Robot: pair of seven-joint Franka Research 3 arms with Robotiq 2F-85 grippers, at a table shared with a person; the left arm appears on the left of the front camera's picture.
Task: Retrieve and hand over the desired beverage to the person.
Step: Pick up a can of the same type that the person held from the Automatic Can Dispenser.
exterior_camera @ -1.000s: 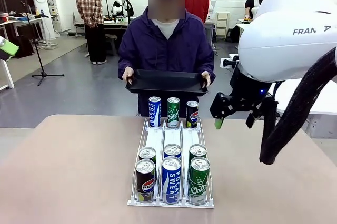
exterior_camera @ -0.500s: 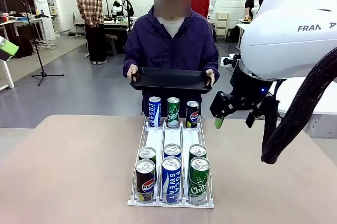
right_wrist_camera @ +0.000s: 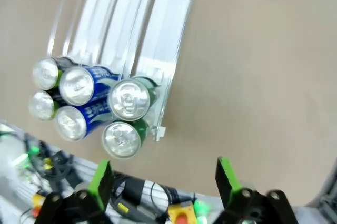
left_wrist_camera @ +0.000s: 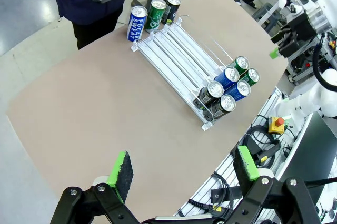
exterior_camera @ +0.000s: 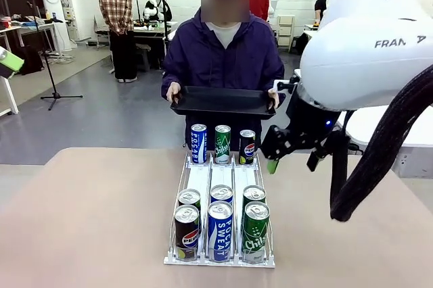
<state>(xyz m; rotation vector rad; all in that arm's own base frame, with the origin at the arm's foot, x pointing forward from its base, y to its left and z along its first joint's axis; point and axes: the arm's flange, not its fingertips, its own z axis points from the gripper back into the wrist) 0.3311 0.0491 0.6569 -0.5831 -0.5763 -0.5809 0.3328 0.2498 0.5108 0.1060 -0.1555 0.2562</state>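
While neither hand holds a can, you are at the opening step: choosing a drink and reaching for it. The drinks stand in a white three-lane rack (exterior_camera: 221, 178) that runs up the middle of the desk (exterior_camera: 81, 220) from its near edge toward its far edge. Six cans crowd the rack's near end in two rows, fronted by a Pepsi can (exterior_camera: 187, 232), a Pocari Sweat can (exterior_camera: 220, 230) and a green can (exterior_camera: 256, 232). Three far cans (exterior_camera: 222, 143) stand at the other end. Beyond the far edge the person (exterior_camera: 224, 58) holds a black tray (exterior_camera: 223, 102) level, apparently ready to receive.

Nothing here shows which drink is wanted, so settle that first. Your right hand (exterior_camera: 293, 163) hangs in the air off the rack's right side, fingers spread wide and empty. Its own camera looks down on the near-end cans, the green ones closest. Your left hand (left_wrist_camera: 182, 166) sits high over the desk's left side, equally wide and empty.

The next move, as I judge it, is lowering the right hand to straddle the chosen can. The cans stand tight together, so mind the neighbours.
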